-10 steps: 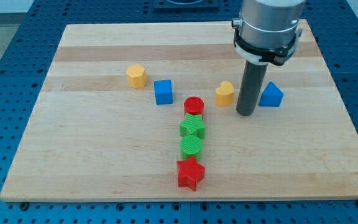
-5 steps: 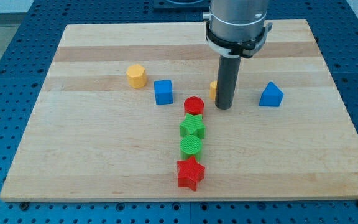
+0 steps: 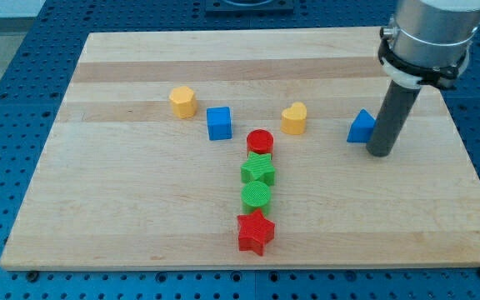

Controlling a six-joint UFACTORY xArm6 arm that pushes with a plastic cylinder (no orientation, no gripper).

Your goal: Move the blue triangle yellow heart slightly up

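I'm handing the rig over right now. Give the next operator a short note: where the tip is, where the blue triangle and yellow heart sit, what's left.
My tip sits on the board at the blue triangle's right side, close to it or touching.
The yellow heart is apart, to the triangle's left, right of and above the red round block.
Left: nudge both slightly toward the view's top. Whether either is already nudged can't be told.

Brightness: bright, even overhead light across the wooden board (image 3: pixel 140 225).
Shadows: soft and short, close under each block.
Glare: faint sheen on the metal arm collar (image 3: pixel 427 50); none on the wood.
Focus: sharp throughout, no motion blur.
Distortion: board edges look straight.
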